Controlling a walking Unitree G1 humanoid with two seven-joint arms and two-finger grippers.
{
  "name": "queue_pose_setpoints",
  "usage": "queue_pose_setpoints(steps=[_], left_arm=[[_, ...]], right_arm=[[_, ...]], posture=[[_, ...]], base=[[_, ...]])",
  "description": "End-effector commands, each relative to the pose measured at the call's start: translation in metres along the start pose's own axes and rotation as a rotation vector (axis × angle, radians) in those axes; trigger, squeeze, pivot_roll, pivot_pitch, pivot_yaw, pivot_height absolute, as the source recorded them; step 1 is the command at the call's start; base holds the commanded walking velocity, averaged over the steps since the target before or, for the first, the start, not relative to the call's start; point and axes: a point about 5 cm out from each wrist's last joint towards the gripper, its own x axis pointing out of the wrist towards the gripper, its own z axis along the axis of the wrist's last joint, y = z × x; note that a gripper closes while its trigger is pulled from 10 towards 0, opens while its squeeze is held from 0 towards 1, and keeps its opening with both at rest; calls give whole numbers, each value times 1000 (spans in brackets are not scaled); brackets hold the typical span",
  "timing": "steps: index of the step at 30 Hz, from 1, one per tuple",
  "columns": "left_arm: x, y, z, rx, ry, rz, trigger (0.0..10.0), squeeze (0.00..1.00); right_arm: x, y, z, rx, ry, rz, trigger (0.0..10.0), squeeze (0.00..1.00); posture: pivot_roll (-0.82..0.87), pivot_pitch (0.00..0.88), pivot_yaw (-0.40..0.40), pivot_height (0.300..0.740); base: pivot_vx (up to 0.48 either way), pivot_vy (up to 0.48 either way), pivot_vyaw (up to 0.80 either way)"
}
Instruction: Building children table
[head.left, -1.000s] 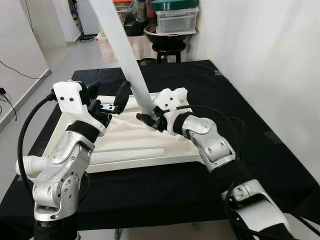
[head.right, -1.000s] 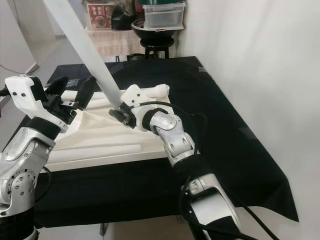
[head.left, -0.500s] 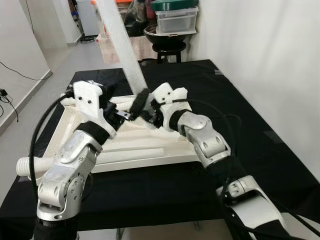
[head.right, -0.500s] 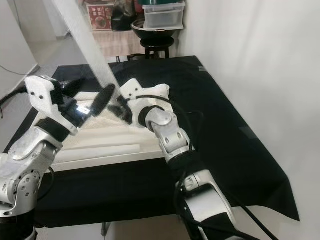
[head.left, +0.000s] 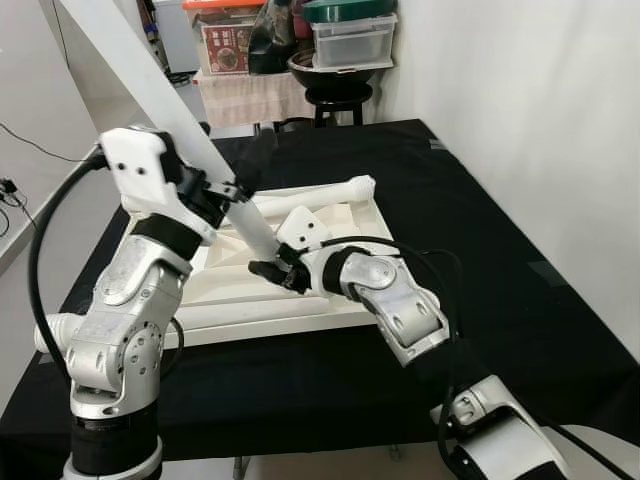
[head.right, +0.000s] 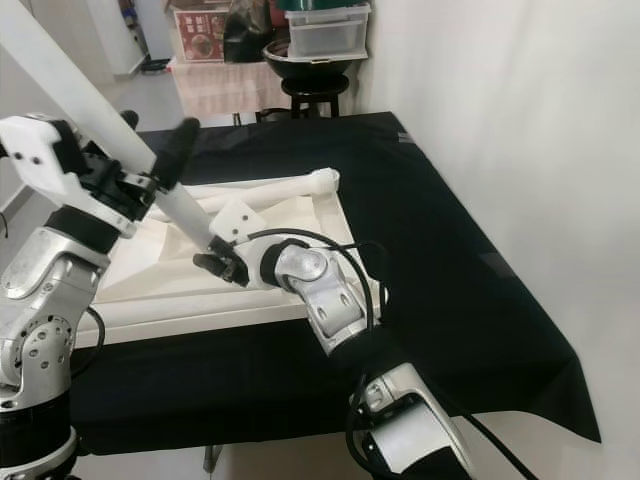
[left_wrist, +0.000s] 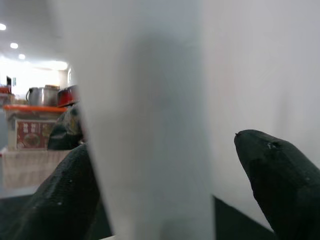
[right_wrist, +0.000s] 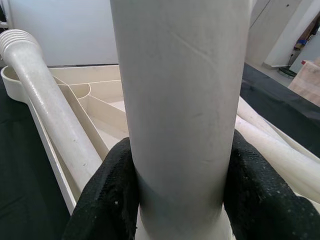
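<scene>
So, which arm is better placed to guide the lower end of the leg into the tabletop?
The right. Its gripper clamps the leg at its lower end over the tabletop; the left gripper is higher up.

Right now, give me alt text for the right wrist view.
The right hand is shut on a white table leg, black fingers pressing both its sides. Behind lie the upturned white tabletop and another leg on black cloth.

White leg, black cloth
</scene>
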Motion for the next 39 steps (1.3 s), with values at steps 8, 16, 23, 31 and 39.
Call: queue_pose_setpoints(steps=[8,16,23,31,39], left_arm=[[-2,8,-11,-118,33,58,0,0],[0,0,-13,-146,44,-7,0,0],[3,-7,-17,-183,71,-69,0,0],[8,-11,-18,-209,69,-88,0,0],[12,-17,-17,-224,58,-117,0,0]], right_arm=[[0,-3,-9,25,-19,-56,10000,0],[1,-1,-8,29,-40,-60,10000,0],[3,-5,6,43,-115,-50,10000,1000],[12,2,12,-6,-93,-6,10000,557],[23,15,7,-54,-26,51,10000,0]], posture=[[-82,0,64,740],[-81,0,63,740],[-80,0,62,740],[-84,0,61,740],[-79,0,59,740]], base=[[0,0,0],[0,0,0],[0,0,0],[0,0,0],[0,0,0]])
